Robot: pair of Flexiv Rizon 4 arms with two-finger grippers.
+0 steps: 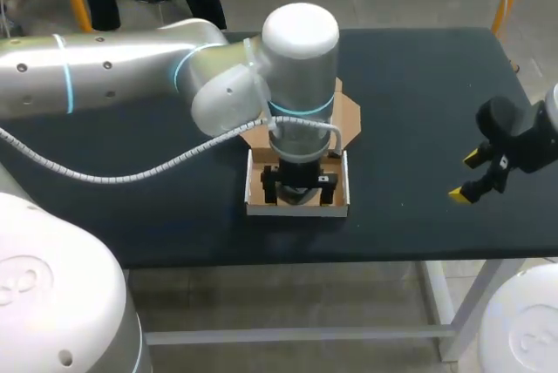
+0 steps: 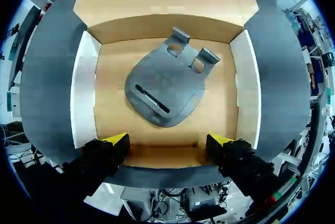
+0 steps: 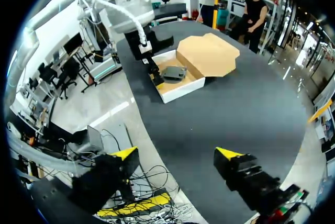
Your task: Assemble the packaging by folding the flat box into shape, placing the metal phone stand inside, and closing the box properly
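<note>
The cardboard box stands folded into a shallow tray near the table's front edge, its lid lying open and flat behind it. The grey metal phone stand lies flat on the box floor. My left gripper hangs straight over the box, open, its yellow fingertips down inside the box just behind the near wall and clear of the stand. My right gripper is open in the air at the table's right side, far from the box, with nothing between its fingers. In the right wrist view, the stand and lid show ahead.
The dark table is bare around the box. Its front edge runs just below the box, and its right edge lies close to my right gripper. My left arm crosses over the table's left half.
</note>
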